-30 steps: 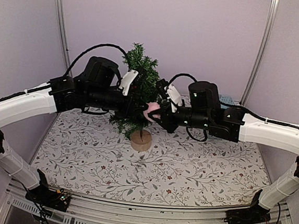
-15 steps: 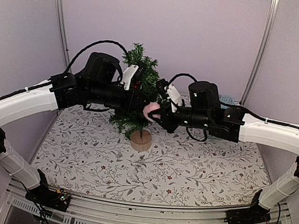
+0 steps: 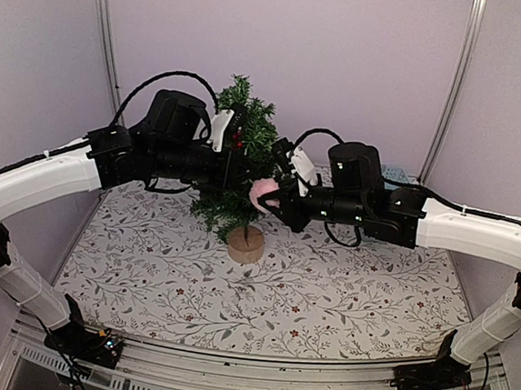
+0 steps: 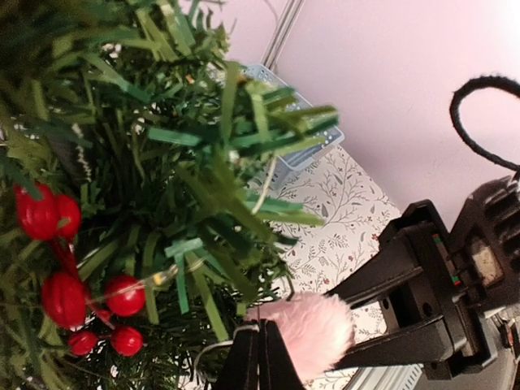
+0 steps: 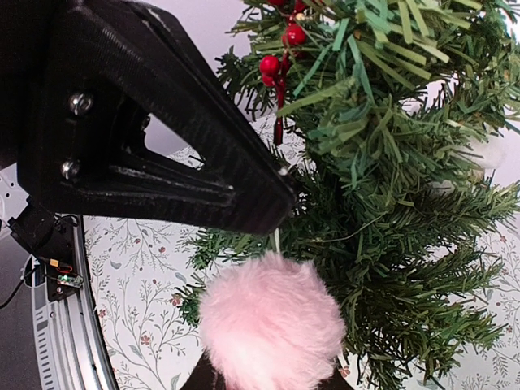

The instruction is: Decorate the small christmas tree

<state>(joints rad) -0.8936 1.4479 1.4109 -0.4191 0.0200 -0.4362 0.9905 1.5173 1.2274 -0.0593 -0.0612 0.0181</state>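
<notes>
The small christmas tree [image 3: 250, 132] stands upright on its stump [image 3: 246, 245] on the floral table [image 3: 343, 298], a little left of centre and towards the far side. Red berries [image 4: 63, 294] hang in its upper branches.

Both arms meet at the tree's right flank. The right gripper [image 3: 276, 202] has its 2 fingers closed on the lower part of a pink pom-pom [image 5: 272, 321], which sits just beside the outer needles, above the table. The left gripper [image 4: 258, 345] reaches across in front of the foliage with its jaws pressed together, and it appears to pinch the thin thread [image 5: 276, 241] that rises from the pom-pom.

The 2 grippers are almost tip to tip, so there is little room between them. The near half of the table lies open. A pale blue basket [image 3: 392, 173] sits at the far right edge, well apart from the tree.
</notes>
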